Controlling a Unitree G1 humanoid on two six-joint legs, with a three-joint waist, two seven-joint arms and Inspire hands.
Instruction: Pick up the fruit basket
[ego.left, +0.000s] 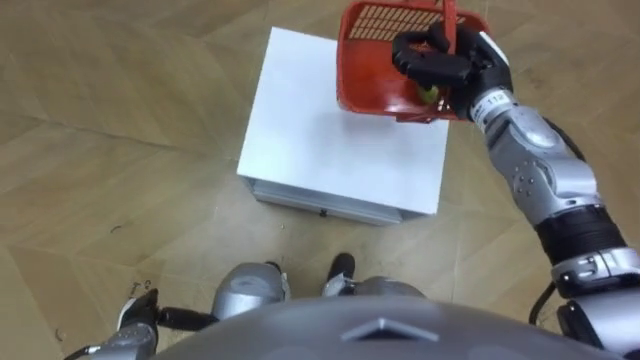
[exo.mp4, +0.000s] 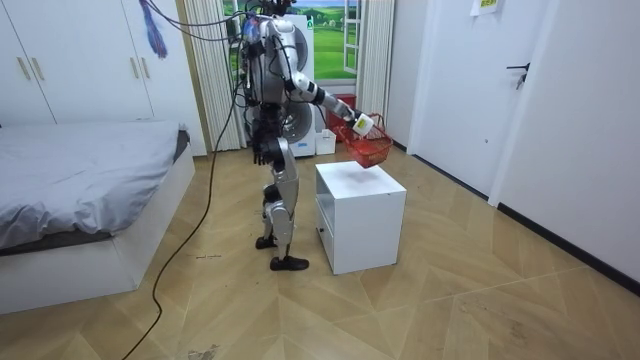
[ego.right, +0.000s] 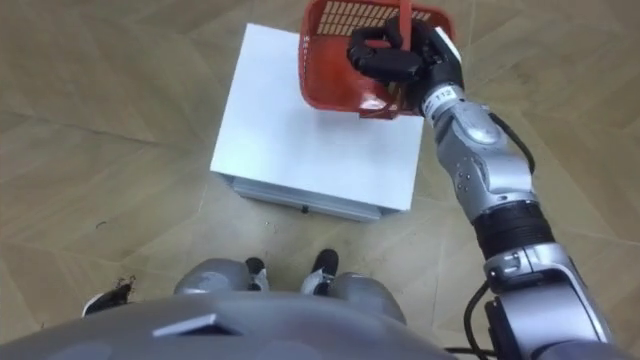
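The red mesh fruit basket (ego.left: 368, 72) hangs tilted just above the far right corner of the white cabinet (ego.left: 330, 150). My right hand (ego.left: 440, 60) is shut on its upright red handle, dark fingers curled round it. A green fruit (ego.left: 427, 93) peeks out below the hand inside the basket. In the room view the basket (exo.mp4: 368, 148) is held out at arm's length over the cabinet (exo.mp4: 360, 215), and I stand upright close to the cabinet's side. My left hand (ego.left: 138, 316) hangs low by my side at the lower left.
The cabinet has a drawer front (ego.left: 330, 205) facing me. Wooden floor lies all round it. A bed (exo.mp4: 80, 190) stands at the room view's left, wardrobes (exo.mp4: 70, 60) behind it, and a white door (exo.mp4: 470, 80) at the right.
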